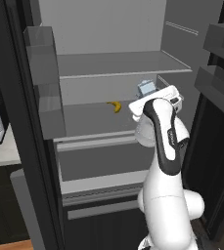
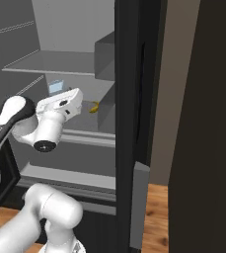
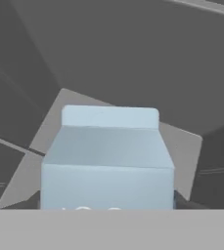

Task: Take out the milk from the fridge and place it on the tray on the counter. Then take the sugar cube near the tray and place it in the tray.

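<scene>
The milk (image 3: 107,161) is a pale blue-and-white carton with a gabled top, very close in the hand view and centred. It stands slightly tilted over the middle shelf of the open fridge (image 1: 108,63), at the front end of my hand. My gripper (image 1: 147,93) reaches into the fridge from the right, and its jaws sit at the carton's sides, closed on it. The hand hides the carton's lower part in both base views, where just the top of the milk (image 2: 56,87) shows. The fingertips themselves are hidden. The tray and sugar cube are out of view.
A small yellow banana (image 1: 115,105) lies on the same shelf, left of the carton. Translucent grey door bins (image 1: 45,83) hang on the open left door. The right door (image 2: 134,123) stands edge-on close to my arm. A shelf (image 1: 118,66) runs just above the carton.
</scene>
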